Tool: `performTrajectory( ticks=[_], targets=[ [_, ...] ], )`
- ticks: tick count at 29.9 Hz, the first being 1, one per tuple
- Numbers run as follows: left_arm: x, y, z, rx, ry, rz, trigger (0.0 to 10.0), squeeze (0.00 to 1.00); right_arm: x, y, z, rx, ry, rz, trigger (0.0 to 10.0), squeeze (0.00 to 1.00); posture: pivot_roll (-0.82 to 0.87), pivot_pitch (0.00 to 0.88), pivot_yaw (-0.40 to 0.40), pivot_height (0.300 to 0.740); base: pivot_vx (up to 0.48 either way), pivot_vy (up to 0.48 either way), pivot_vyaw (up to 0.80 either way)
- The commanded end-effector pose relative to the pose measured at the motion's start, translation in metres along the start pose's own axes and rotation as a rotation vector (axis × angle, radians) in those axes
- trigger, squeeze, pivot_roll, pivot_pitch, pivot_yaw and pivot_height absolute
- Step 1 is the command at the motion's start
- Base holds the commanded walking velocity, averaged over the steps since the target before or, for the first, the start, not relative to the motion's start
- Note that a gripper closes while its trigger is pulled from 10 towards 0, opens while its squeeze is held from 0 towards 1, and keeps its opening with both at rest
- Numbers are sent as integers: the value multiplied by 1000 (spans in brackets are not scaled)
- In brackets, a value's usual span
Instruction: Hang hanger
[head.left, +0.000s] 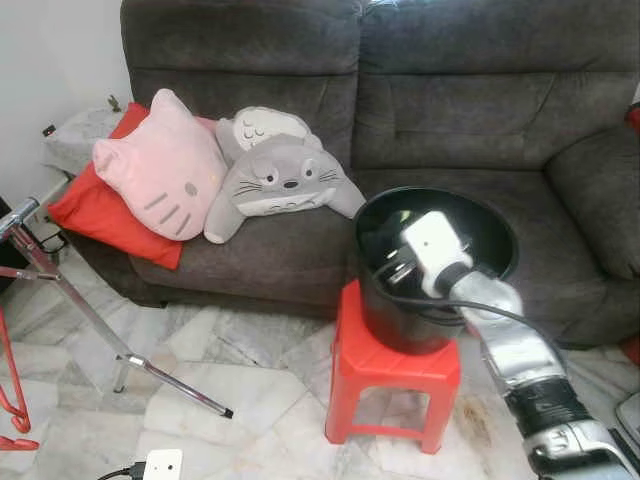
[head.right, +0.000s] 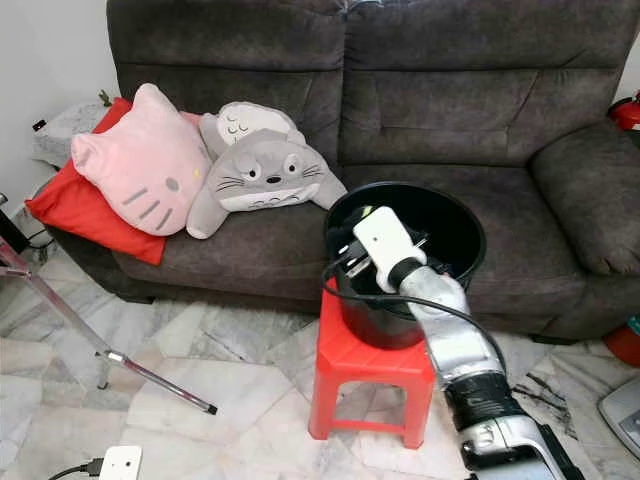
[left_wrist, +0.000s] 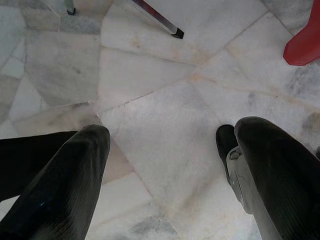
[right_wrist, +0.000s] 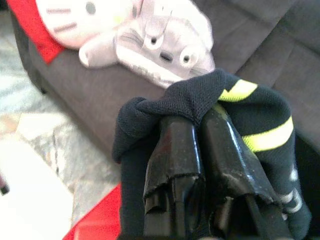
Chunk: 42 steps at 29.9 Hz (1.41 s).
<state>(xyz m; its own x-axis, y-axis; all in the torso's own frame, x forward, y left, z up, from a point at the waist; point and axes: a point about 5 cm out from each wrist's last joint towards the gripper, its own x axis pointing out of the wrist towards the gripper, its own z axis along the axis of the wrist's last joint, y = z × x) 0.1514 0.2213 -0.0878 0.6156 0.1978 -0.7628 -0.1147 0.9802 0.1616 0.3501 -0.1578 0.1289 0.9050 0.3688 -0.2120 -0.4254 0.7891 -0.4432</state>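
Right gripper (right_wrist: 200, 150) fingers were closed on a dark garment (right_wrist: 200, 100) (yellow-striped) over the black bucket (head.left: 500, 230). Left gripper (left_wrist: 165, 150) hung open. Red hanger (head.left: 12, 400) sat at eight o'clock; lift clear first.

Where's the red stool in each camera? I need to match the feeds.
Left eye view: red stool lower centre, under the black bucket.
Right eye view: lower centre, again under the bucket.
Left wrist view: red edge beyond the open jaws, likely a leg.
Right wrist view: red patch beside the dark garment.
Shared landmark: marble floor.
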Motion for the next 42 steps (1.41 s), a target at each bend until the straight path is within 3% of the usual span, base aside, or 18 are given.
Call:
performTrajectory(
  ticks=[1, 11, 20, 24, 36, 38, 39, 41, 42],
  targets=[
    [-1, 2, -4, 6, 20, 9, 10000, 0, 6, -1, 6, -13, -19, -1, 0, 0, -216, 0, 78, 740, 0, 0, 0],
    [-2, 2, -6, 8, 21, 10, 10000, 0, 24, 10, 38, 32, -163, 79, 0, 0, -209, 0, 80, 740, 0, 0, 0],
    [-2, 2, -7, 8, 22, 9, 10000, 0, 30, 15, 40, 24, -169, 116, 0, 0, -207, 0, 78, 740, 0, 0, 0],
    [-3, 1, -9, 6, 25, 10, 10000, 0, 35, 26, 29, 17, -113, 177, 0, 0, -200, 0, 73, 740, 0, 0, 0],
    [-1, 1, -4, 9, 15, 13, 10000, 0, 37, 46, 31, 41, -142, 329, 0, 0, -194, 0, 74, 740, 0, 0, 0],
    [-1, 0, -3, 9, 12, 11, 10000, 0, 38, 47, 29, 41, -134, 328, 235, 0, -193, 0, 74, 740, 0, 0, 0],
    [-1, -1, -3, 9, 10, 9, 10000, 0, 38, 48, 26, 39, -128, 332, 1647, 0, -193, 0, 74, 740, 0, 0, 0],
    [-1, -1, -3, 9, 10, 8, 10000, 0, 37, 49, 25, 38, -124, 336, 1647, 0, -193, 0, 74, 740, 0, 0, 0],
    [-1, -2, -3, 9, 10, 6, 10000, 0, 37, 50, 23, 34, -114, 339, 4314, 0, -195, 0, 74, 740, 0, 0, 0]
  ],
)
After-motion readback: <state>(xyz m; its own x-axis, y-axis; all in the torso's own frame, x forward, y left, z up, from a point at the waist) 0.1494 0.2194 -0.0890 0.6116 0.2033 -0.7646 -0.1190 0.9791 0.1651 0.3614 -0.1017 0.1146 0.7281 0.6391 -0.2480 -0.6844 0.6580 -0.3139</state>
